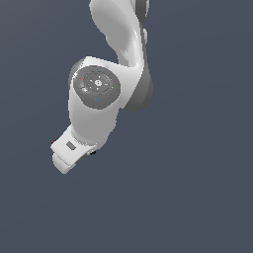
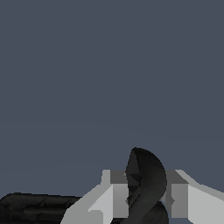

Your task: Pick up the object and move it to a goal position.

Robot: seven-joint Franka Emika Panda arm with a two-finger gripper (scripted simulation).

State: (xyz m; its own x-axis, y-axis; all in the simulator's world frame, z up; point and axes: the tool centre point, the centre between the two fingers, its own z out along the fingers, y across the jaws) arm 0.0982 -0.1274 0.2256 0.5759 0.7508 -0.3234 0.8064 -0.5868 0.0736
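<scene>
Carrying now: the end effector (image 2: 146, 199) is pinching the black clamp (image 2: 144, 183) between its fingers, next steering it steadily to the goal.

A bare simulated space, seemingly: flat slate-grey backdrop (image 1: 207, 197) surrounds the smooth rendered arm (image 1: 99, 99).

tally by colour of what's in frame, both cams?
Black: 1, the spring clamp, sitting between the gripper fingers in the wrist view
White/grey: 1, the robot arm with its gripper
Red: 1, a tiny tip poking out beside the hand in the exterior view, likely part of the clamp
Total: 2 things, 3 colours
</scene>
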